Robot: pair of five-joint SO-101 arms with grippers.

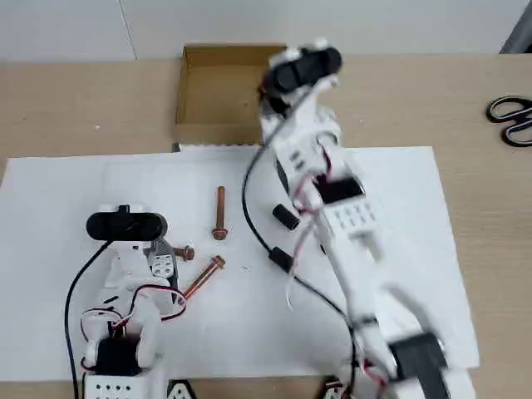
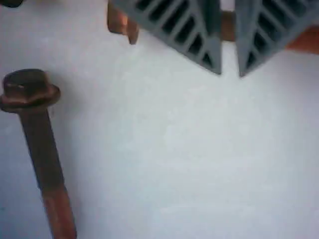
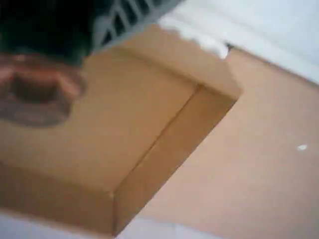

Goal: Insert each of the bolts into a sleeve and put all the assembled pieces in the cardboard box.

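Note:
My right gripper (image 3: 65, 45) hangs over the open cardboard box (image 1: 218, 93), shut on a black sleeve with a copper bolt head (image 3: 35, 84) sticking out of it. The box wall (image 3: 169, 144) and floor lie below it. My left gripper (image 2: 229, 69) sits low over the white paper, its grey fingers (image 2: 199, 35) together with only a narrow slit. A long copper bolt (image 1: 184, 252) runs across behind them. Another bolt (image 2: 32, 149) lies beside it, seen slanted in the high view (image 1: 204, 278). A third bolt (image 1: 220, 213) lies mid-sheet. One black sleeve lies by the right arm.
A white paper sheet (image 1: 399, 216) covers most of the wooden table. Black scissors (image 1: 511, 116) lie at the far right edge. A black cable (image 1: 249, 208) from the right arm loops over the paper near the sleeve.

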